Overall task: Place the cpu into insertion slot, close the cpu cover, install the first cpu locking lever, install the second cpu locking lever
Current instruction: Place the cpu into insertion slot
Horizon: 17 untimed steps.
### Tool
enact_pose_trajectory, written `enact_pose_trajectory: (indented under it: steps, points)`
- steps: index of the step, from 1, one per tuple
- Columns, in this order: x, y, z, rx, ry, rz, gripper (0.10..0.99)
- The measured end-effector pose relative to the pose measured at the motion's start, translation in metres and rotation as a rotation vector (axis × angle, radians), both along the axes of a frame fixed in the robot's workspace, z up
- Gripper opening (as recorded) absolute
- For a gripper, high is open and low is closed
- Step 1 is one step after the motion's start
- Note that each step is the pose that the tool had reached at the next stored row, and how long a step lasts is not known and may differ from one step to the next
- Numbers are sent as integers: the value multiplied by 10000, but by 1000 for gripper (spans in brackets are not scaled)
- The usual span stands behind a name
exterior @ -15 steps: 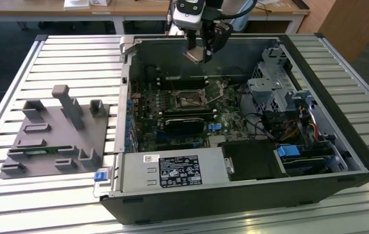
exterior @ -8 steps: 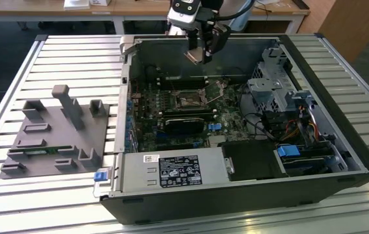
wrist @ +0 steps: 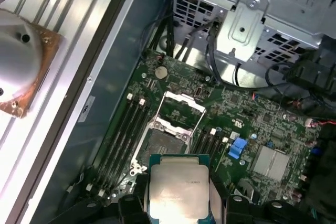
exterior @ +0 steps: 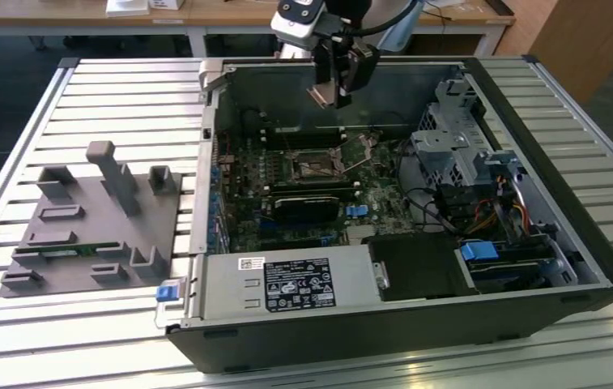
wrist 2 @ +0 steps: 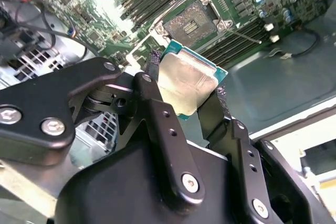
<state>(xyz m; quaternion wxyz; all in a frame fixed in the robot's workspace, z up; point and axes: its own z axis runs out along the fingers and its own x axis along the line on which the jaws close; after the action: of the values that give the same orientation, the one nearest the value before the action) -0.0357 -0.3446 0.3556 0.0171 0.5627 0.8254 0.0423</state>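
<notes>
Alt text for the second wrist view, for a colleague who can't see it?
The gripper holds the cpu by two opposite edges, its grey metal top facing the camera, above the green motherboard. The empty cpu socket lies beyond it.

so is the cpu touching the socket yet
Apart. In the exterior view the hand holds the cpu well above the socket, with clear space between them.
</notes>
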Motion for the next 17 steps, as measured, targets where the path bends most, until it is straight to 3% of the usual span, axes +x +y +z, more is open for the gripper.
enact_pose_trajectory:
  steps: [9, 17]
  points:
    - [0, 1, -46, -6, 1, -1070, 541]
    - [0, 2, -124, -5, 1, -2405, 541]
